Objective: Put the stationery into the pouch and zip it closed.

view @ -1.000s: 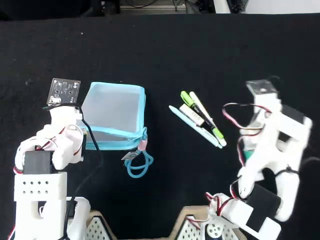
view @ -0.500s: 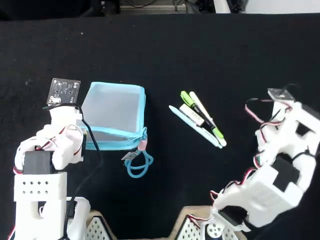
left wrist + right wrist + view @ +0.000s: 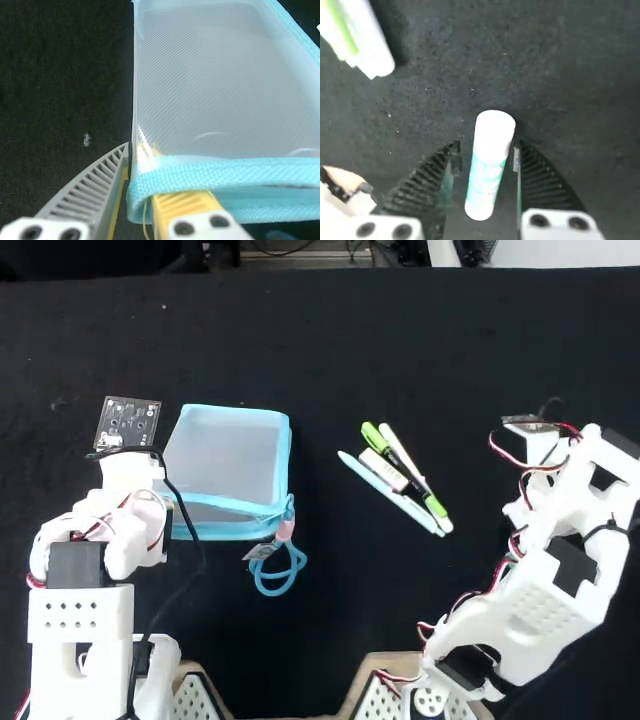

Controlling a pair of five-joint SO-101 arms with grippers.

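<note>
One pale blue pouch (image 3: 228, 455) lies on the left half of the black desk (image 3: 330, 340). The left gripper (image 3: 137, 155) is closed on the rim at its near-left corner. Four pens (image 3: 400, 478), as best I can count, lie bunched right of centre. Near the right edge, the right gripper (image 3: 486, 147) is part open over one white-and-teal marker (image 3: 492, 127).

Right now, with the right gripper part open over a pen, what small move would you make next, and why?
I would probably close the right gripper on the pen. It is part open over the white and teal pen well off to the side, while the left gripper pinches the pouch's rim, seemingly ready to receive it.
</note>
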